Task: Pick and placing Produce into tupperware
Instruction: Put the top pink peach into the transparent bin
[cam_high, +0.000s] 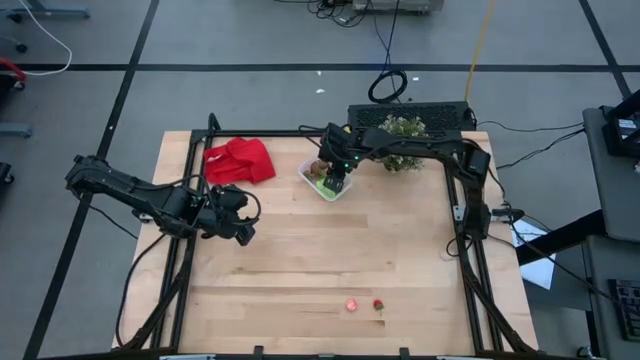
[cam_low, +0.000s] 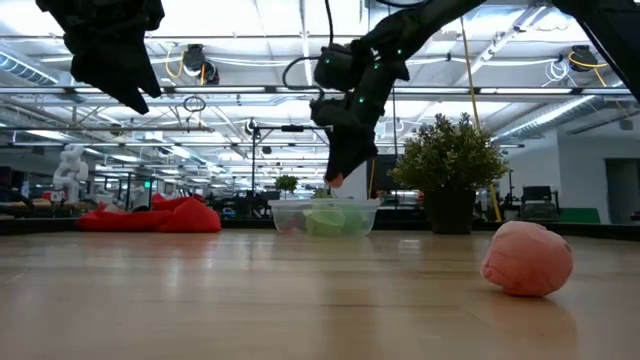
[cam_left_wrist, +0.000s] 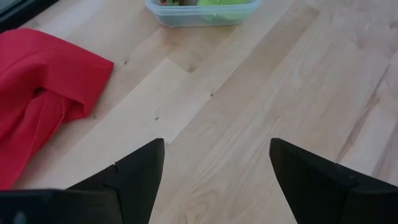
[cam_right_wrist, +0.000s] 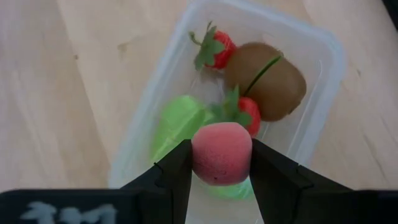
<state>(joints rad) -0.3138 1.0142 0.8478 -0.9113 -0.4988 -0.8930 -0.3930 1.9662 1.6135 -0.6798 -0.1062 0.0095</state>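
Right gripper (cam_right_wrist: 221, 163): clamped on pink fruit (cam_right_wrist: 221, 153), directly above the container (cam_right_wrist: 323, 56).
Left gripper (cam_left_wrist: 216, 163): fingers apart, over bare surface (cam_left_wrist: 267, 81).

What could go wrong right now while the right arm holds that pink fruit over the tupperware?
The right gripper holds the pink fruit above the tupperware, which already holds two strawberries, a brown fruit and a green piece. Dropped from there, the fruit might bounce off them and out. The tupperware looks light, so descending fingers could nudge it along the table.

7 produce pcs (cam_right_wrist: 221, 153), 1 tupperware (cam_right_wrist: 323, 50), 1 cloth (cam_high: 240, 160)
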